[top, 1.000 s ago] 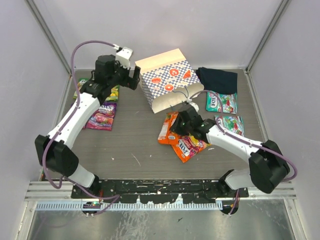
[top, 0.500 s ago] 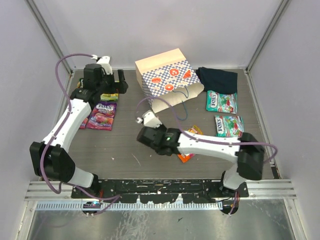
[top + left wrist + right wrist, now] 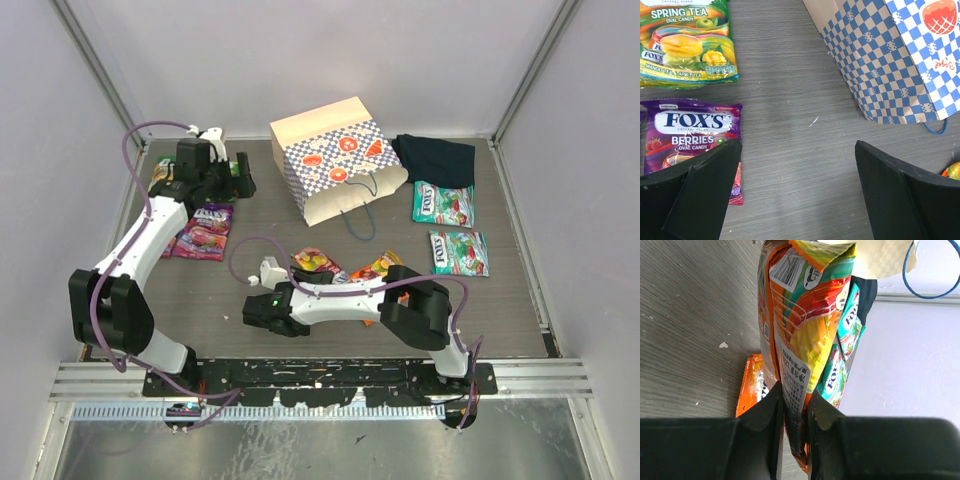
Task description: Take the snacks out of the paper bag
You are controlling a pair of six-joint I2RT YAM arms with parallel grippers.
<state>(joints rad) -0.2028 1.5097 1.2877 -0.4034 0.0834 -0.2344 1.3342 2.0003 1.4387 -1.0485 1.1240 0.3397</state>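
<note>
The paper bag [image 3: 340, 170] lies on its side at the back centre, also in the left wrist view [image 3: 900, 65]. My right gripper [image 3: 794, 415] is shut on an orange snack pouch [image 3: 800, 315] and holds it on edge over the table front-centre [image 3: 312, 263]. A second orange pouch [image 3: 378, 270] lies flat beside it. My left gripper [image 3: 800, 200] is open and empty, hovering left of the bag [image 3: 235, 178] over bare table. A purple pouch [image 3: 690, 140] and a green-yellow pouch [image 3: 687, 42] lie at the left. Two teal-white pouches [image 3: 443, 203] [image 3: 458, 250] lie at the right.
A dark navy folded cloth [image 3: 435, 158] lies at the back right, next to the bag. The bag's blue string handle [image 3: 360, 225] trails onto the table. Grey walls and metal posts close in the table on three sides.
My right arm has swung from beside the bag's mouth towards the front left, carrying the orange pouch. My left gripper has drawn back from the bag to the back left.
</note>
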